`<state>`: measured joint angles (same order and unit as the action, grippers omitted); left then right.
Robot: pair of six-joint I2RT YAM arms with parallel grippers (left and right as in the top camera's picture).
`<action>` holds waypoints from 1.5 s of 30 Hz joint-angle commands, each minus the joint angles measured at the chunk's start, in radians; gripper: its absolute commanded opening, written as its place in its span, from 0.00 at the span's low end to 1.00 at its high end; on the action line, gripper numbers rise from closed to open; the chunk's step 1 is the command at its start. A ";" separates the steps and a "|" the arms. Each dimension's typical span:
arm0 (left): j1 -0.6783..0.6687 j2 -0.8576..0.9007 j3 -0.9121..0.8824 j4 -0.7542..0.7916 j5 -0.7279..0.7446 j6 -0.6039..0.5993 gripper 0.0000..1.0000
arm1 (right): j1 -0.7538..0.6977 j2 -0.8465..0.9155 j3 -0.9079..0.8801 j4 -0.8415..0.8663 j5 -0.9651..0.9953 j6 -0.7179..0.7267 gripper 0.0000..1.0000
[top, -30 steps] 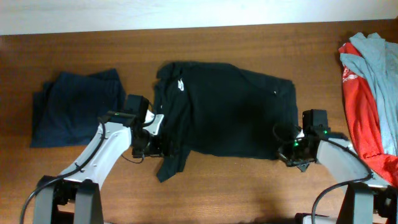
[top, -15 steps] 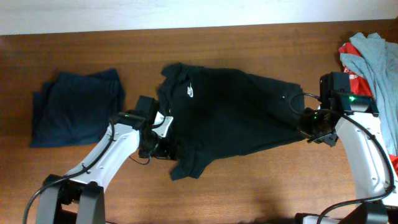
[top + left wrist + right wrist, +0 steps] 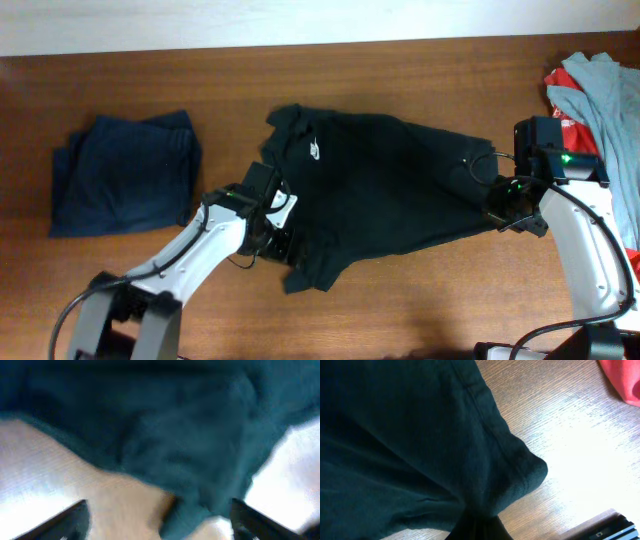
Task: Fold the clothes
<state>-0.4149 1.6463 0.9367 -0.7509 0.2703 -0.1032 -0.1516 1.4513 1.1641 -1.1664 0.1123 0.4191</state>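
A black T-shirt [image 3: 380,190] lies crumpled across the middle of the wooden table, with a small white logo near its collar. My right gripper [image 3: 497,208] is shut on the shirt's right edge; in the right wrist view the cloth [image 3: 395,435] bunches down into the jaws [image 3: 477,531]. My left gripper [image 3: 278,238] is over the shirt's lower left flap. In the blurred left wrist view its fingers [image 3: 160,522] stand wide apart, with the cloth [image 3: 150,420] hanging between them.
A folded navy garment [image 3: 125,170] lies at the left. A pile of clothes sits at the right edge: a red piece [image 3: 585,190] under a grey-blue one [image 3: 600,100]. The red one shows in the right wrist view [image 3: 625,380].
The right gripper rose and pulled the shirt's right edge rightward and back; the whole shirt slid right. The left gripper moved right along with the lower left flap.
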 commanded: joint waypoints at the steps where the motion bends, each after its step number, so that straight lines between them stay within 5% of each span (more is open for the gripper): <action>1: -0.002 0.082 -0.008 0.042 -0.043 -0.028 0.77 | 0.001 -0.007 0.013 0.003 0.019 0.007 0.04; 6: -0.002 0.140 -0.008 0.105 -0.045 -0.043 0.42 | 0.001 -0.007 0.013 0.003 0.019 0.007 0.04; 8: 0.002 0.140 -0.003 0.104 -0.070 -0.049 0.01 | 0.001 -0.007 0.013 0.003 0.019 0.007 0.04; 23: 0.300 0.122 0.093 0.006 -0.190 -0.079 0.01 | 0.001 -0.007 0.013 0.003 0.020 0.007 0.04; 29: 0.348 0.122 0.101 0.013 -0.189 -0.031 0.22 | 0.001 -0.007 0.013 0.003 0.020 0.007 0.04; 30: 0.352 0.122 0.107 0.009 -0.188 -0.030 0.35 | 0.001 -0.007 0.013 0.003 0.020 0.007 0.04; 38: 0.319 0.122 0.132 -0.136 0.071 0.014 0.45 | 0.001 -0.007 0.013 0.003 0.020 0.007 0.04; 45: 0.109 0.122 0.114 -0.173 0.119 0.143 0.48 | 0.001 -0.007 0.013 0.004 0.020 0.007 0.04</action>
<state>-0.2062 1.7599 1.0515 -0.9245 0.3271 -0.0391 -0.1490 1.4513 1.1641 -1.1629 0.1085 0.4187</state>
